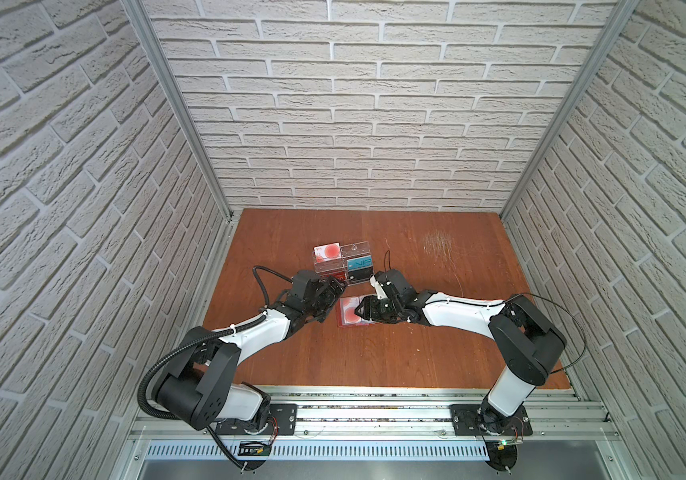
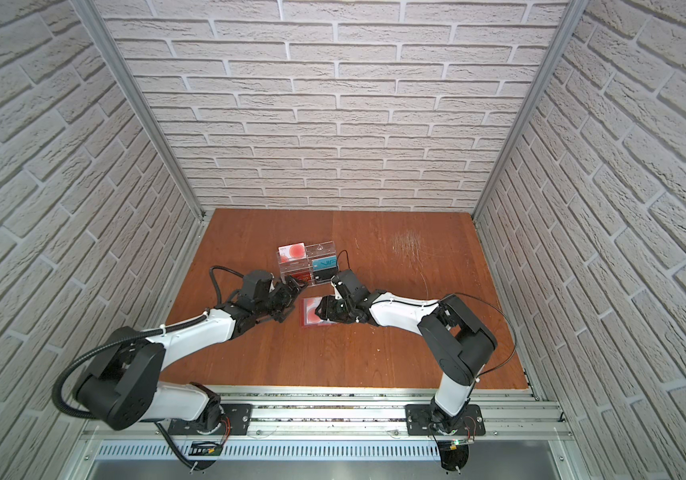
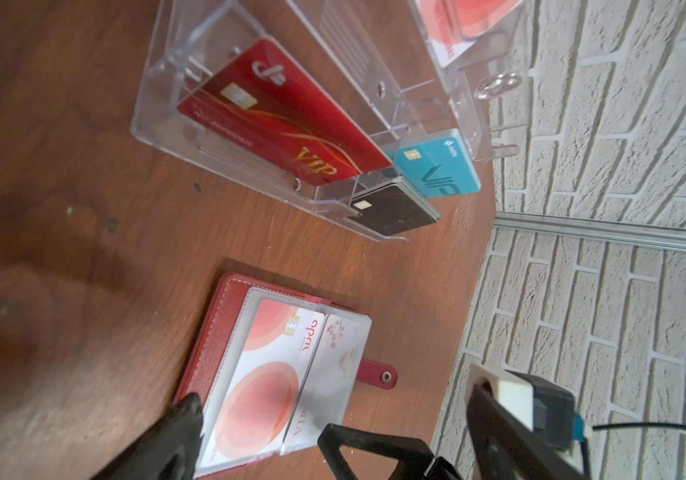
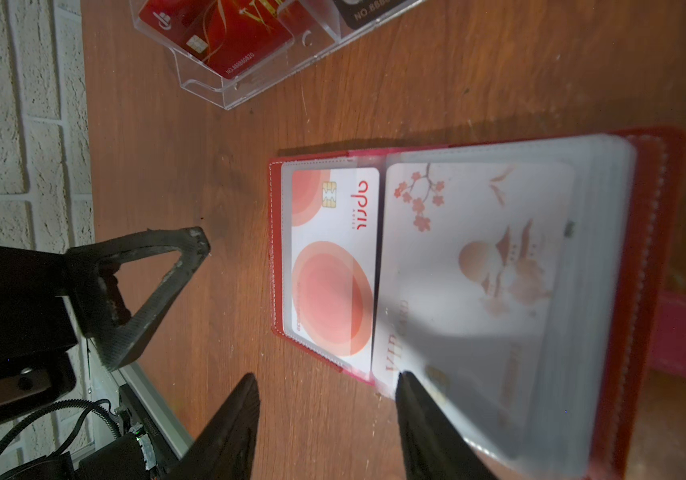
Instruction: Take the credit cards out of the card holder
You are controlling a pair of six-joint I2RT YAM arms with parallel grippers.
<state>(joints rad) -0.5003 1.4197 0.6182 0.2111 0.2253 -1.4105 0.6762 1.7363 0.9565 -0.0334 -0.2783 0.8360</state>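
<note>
Hanging parted and empty at the card holder (image 3: 212, 340), the right gripper (image 4: 326, 380) must next pinch the edge of the still-sleeved blossom card (image 4: 478, 249); the left gripper (image 1: 339, 286) gapes wide.

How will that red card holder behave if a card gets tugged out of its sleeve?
The card holder looks light and lies flat on the smooth table, so it would probably slide along. Its clear sleeves look thin and floppy, likely to lift when pulled.
</note>
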